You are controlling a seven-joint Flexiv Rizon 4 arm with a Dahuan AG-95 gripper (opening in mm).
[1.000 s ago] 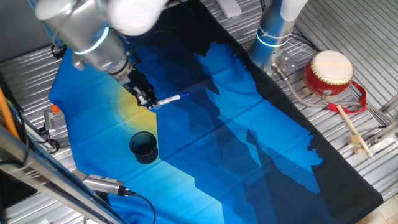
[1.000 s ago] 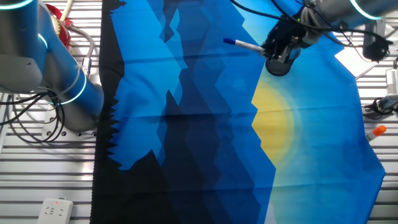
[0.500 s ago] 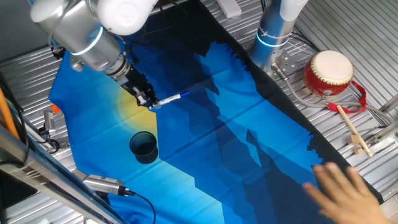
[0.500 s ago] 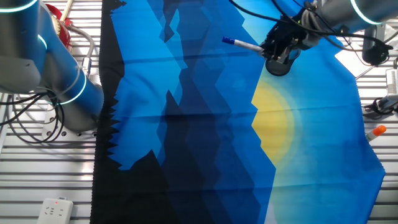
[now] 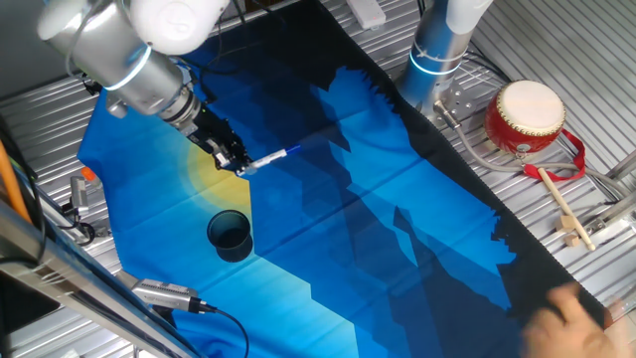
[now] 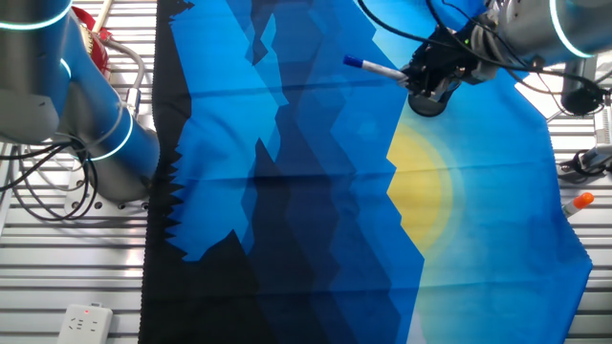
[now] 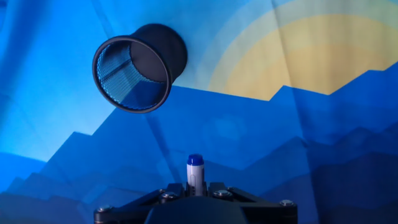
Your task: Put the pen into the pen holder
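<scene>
My gripper (image 5: 237, 163) is shut on the pen (image 5: 268, 158), a slim white marker held level above the blue cloth, blue tip pointing away from the arm. From the opposite side the gripper (image 6: 421, 76) and pen (image 6: 375, 69) hang over the pen holder (image 6: 426, 100), which is partly hidden behind the fingers. The pen holder (image 5: 230, 235) is a small dark cup standing upright on the cloth, below and slightly left of the gripper. In the hand view the pen (image 7: 195, 173) sticks up between the jaws, and the pen holder (image 7: 138, 67) lies ahead to the upper left, its mesh inside showing.
A red-and-cream drum (image 5: 526, 116) and a wooden drumstick (image 5: 562, 207) lie on the metal table at the right. A hand (image 5: 571, 316) reaches in at the bottom right corner. An orange-tipped marker (image 6: 577, 203) lies off the cloth. A second arm's base (image 5: 435, 55) stands at the back.
The gripper has stayed in place, with the pen still gripped. The hand at the bottom right has drawn back toward the corner.
</scene>
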